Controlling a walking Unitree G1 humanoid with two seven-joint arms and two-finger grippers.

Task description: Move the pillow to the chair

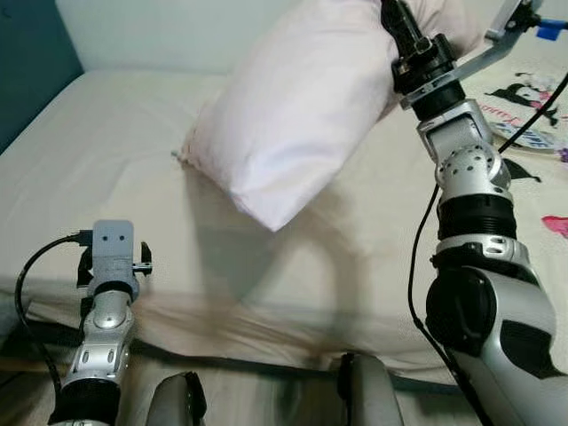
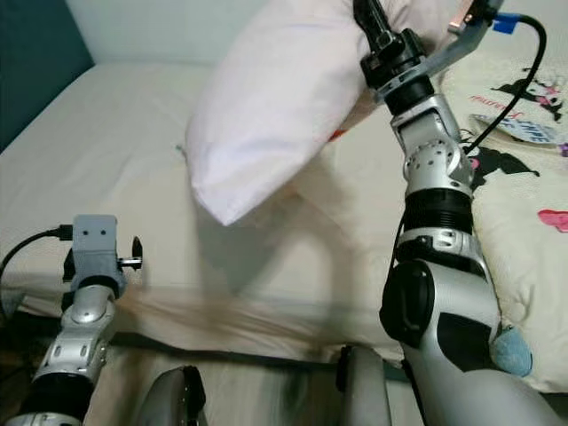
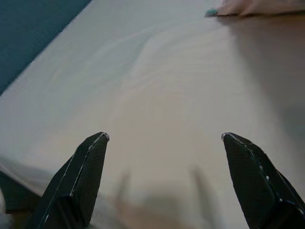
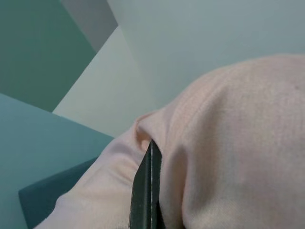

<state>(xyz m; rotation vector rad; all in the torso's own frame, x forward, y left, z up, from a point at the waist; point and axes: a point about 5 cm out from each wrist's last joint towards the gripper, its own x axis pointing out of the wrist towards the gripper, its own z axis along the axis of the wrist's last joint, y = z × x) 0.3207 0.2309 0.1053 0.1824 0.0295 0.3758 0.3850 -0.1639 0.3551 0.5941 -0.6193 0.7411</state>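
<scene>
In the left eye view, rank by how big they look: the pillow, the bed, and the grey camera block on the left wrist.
1. bed, spanning most of the frame
2. pillow, lifted by the right gripper
3. grey camera block, smallest

A home bedroom: a cream-sheeted bed (image 1: 133,177) against pale walls, with a cartoon-print cover (image 1: 532,133) beside it.

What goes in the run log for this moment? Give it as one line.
phase: carry | right tool: shut on pillow, lifted off bed | left tool: open, idle over bed | chair: unseen
</scene>
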